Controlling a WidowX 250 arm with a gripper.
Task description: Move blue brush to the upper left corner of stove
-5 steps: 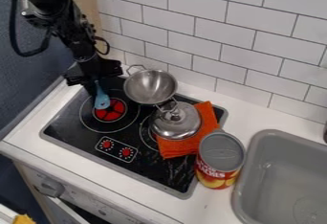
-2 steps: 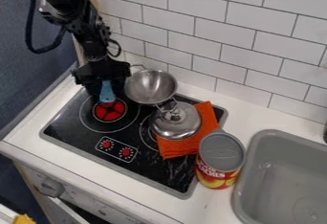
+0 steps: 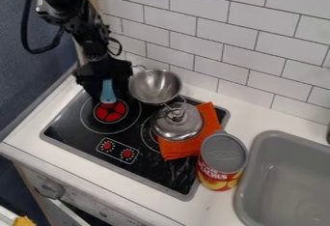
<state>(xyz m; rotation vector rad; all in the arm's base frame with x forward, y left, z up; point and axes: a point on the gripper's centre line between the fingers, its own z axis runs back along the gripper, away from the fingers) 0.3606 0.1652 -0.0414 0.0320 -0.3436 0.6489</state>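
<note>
While the black arm point(image 3: 89, 32) comes in from the 11 o'clock side of the view, its gripper point(image 3: 101, 86) hangs down over the 11 o'clock end of the stove point(image 3: 155, 176). Dark parts lie against dark glass there, so I cannot tell whether the gripper is spread, pressed together or pinching the brush.

The blue brush point(image 3: 107, 92) is at that same 11 o'clock end, its upper part right at the gripper and its lower part pointing to 6 o'clock, toward the red burner point(image 3: 110, 111). Whether the brush touches the glass cannot be made out.

At 3 o'clock from the gripper, just beside it, is a metal bowl point(image 3: 155, 86), with a wire handle at its 11 o'clock side. Next to the bowl, toward 5 o'clock, is a domed metal lid point(image 3: 177, 123), overlapping an orange cloth point(image 3: 207, 116) spread at the stove's 2 o'clock side. The two red knobs point(image 3: 127, 153) are at 7 o'clock from the lid.

A can point(image 3: 222, 160) with a red and yellow label stands upright at 5 o'clock from the lid, by the stove's edge. The grey sink point(image 3: 258, 145) is set into the white desk point(image 3: 246, 121) at 4 o'clock, and white tiles point(image 3: 222, 27) rise at 1 o'clock.
</note>
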